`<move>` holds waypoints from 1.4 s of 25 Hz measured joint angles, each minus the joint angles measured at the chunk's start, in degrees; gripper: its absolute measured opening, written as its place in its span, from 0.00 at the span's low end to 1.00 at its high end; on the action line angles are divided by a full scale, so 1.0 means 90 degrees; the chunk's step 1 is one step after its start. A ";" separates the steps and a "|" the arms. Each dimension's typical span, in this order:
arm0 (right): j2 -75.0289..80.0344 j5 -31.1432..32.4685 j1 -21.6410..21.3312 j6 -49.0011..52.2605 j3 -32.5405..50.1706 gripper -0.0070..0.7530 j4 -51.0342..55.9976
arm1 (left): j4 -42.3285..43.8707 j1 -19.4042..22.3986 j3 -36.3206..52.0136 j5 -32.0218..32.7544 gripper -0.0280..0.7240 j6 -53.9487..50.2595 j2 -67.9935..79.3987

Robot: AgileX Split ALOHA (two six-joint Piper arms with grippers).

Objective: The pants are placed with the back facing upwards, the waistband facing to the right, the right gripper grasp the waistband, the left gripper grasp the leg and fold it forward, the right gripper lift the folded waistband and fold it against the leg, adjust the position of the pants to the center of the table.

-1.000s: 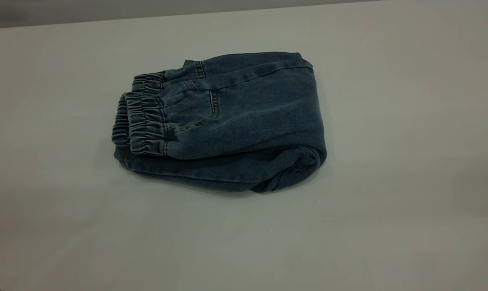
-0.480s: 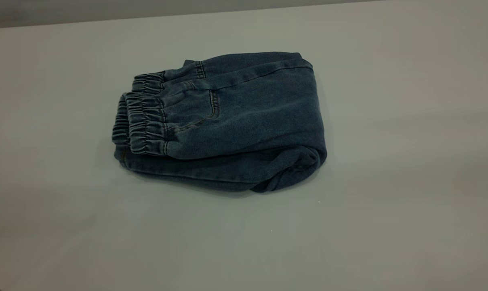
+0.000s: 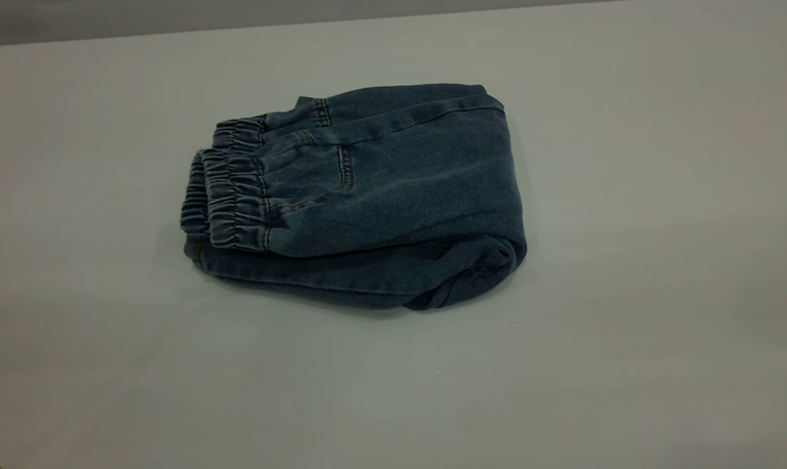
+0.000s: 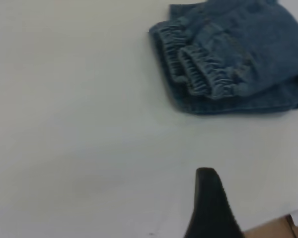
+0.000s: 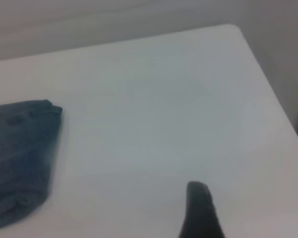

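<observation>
The pants point(image 3: 393, 189) lie folded in a compact blue denim bundle on the white table point(image 3: 641, 273), slightly left of its middle. The gathered waistband point(image 3: 234, 195) lies on top at the bundle's left end, with a pocket seam beside it. The leg is hidden under the folded top layer. Neither gripper appears in the exterior view. In the left wrist view my left gripper point(image 4: 208, 203) is a black tip over bare table, well apart from the waistband point(image 4: 203, 69). The right gripper point(image 5: 201, 208) is likewise over bare table, far from the pants point(image 5: 20, 148).
The table's far edge point(image 3: 237, 29) runs along the back. The right wrist view shows a rounded table corner point(image 5: 233, 29). The left wrist view shows the table edge with a brown surface point(image 4: 283, 229) beyond it.
</observation>
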 joint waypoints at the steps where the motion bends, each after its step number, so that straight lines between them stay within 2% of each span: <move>1: 0.0000 -0.0007 0.0000 0.0000 0.0000 0.55 0.0000 | 0.0000 0.0126 0.0000 0.0000 0.58 0.0000 0.0000; 6: 0.0000 -0.0030 0.0000 0.0000 0.0000 0.55 0.0006 | 0.0000 0.0703 0.0000 0.0000 0.58 0.0000 -0.0085; 16: 0.0010 -0.0035 0.0000 0.0000 0.0000 0.55 0.0006 | -0.0006 0.1267 0.0000 0.0001 0.58 -0.0005 -0.0793; 35: 0.0010 -0.0042 0.0000 -0.0006 0.0000 0.55 0.0005 | -0.0007 0.1364 0.0000 0.0007 0.58 -0.0005 -0.0865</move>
